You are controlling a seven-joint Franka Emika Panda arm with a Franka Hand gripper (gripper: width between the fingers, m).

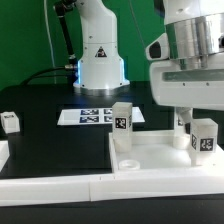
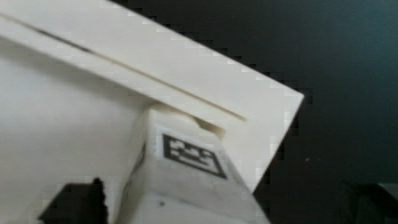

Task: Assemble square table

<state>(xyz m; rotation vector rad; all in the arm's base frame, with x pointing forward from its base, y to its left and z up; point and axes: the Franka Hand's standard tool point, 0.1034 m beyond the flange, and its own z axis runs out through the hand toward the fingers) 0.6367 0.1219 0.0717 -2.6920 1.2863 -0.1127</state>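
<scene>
with the gripper [image 1: 196, 128] jaws spread apart around the small white tagged leg block [image 1: 204, 139] standing on the white plastic square tray-like top [image 1: 150, 162], a careless lift could snag and topple it.

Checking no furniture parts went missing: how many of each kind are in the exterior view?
Leg blocks: 4, at and
Square top: 1
Total: 5

Counted: 1 square tabletop [image 1: 150, 160], 4 leg blocks [image 1: 121, 118] [image 1: 203, 138] [image 1: 10, 122], 1 marker board [image 1: 95, 116], 1 gripper [image 1: 190, 118].
</scene>
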